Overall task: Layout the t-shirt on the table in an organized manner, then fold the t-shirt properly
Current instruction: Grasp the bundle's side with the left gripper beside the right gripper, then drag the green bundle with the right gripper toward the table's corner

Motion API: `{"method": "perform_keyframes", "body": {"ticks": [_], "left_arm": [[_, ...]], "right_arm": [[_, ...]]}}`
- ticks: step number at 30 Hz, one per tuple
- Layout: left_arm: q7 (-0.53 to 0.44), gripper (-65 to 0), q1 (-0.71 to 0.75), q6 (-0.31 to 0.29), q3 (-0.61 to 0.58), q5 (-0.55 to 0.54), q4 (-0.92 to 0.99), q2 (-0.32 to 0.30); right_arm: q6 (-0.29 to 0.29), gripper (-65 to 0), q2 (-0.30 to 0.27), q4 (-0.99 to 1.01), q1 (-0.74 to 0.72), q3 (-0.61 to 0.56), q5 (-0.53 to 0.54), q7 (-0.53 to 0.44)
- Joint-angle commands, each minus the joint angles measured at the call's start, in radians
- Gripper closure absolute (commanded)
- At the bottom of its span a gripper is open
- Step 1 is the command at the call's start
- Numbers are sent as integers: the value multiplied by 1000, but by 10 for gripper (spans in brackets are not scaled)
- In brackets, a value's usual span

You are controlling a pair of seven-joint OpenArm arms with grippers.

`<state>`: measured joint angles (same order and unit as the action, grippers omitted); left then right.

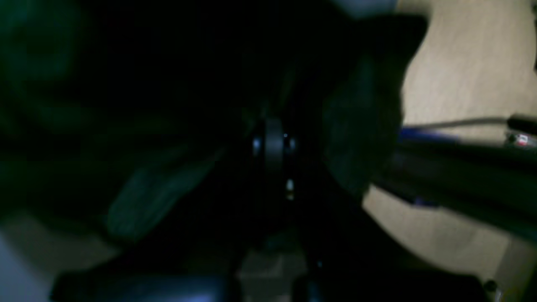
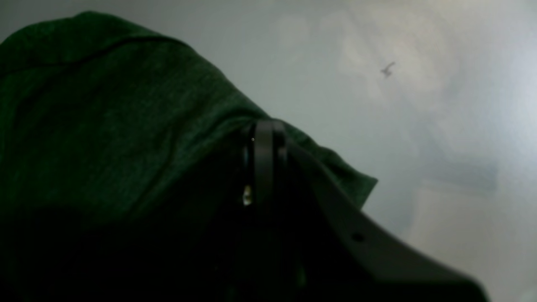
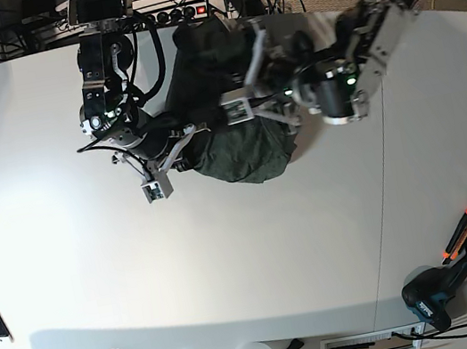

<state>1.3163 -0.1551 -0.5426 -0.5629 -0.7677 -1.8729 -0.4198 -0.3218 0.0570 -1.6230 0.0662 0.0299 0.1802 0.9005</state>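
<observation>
Clearly the laying-out step is in hand: both the left gripper (image 3: 249, 99) and the right gripper (image 2: 264, 138) are clenched on the t-shirt (image 3: 230, 130), bunched above the table (image 3: 231, 265), so next they must spread it flat.

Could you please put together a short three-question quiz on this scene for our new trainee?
1. True or false: the t-shirt lies spread flat on the table.
2. Which gripper has its jaws shut on the shirt? A) only the left gripper B) only the right gripper C) both
3. Fill in: the power drill sits near the table's ____ edge in the base view.

Key:
1. False; it is a bunched heap held between the two arms.
2. C; each wrist view shows dark green cloth right at the closed jaws.
3. Lower right edge, beside an orange-handled tool.
</observation>
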Motion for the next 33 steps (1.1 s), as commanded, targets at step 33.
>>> {"method": "perform_keyframes", "body": {"ticks": [33], "left_arm": [[-142,0,47,53,395,-81,-224,-212]], "right_arm": [[-167,0,1,-330,-85,-68,237,189]]}}
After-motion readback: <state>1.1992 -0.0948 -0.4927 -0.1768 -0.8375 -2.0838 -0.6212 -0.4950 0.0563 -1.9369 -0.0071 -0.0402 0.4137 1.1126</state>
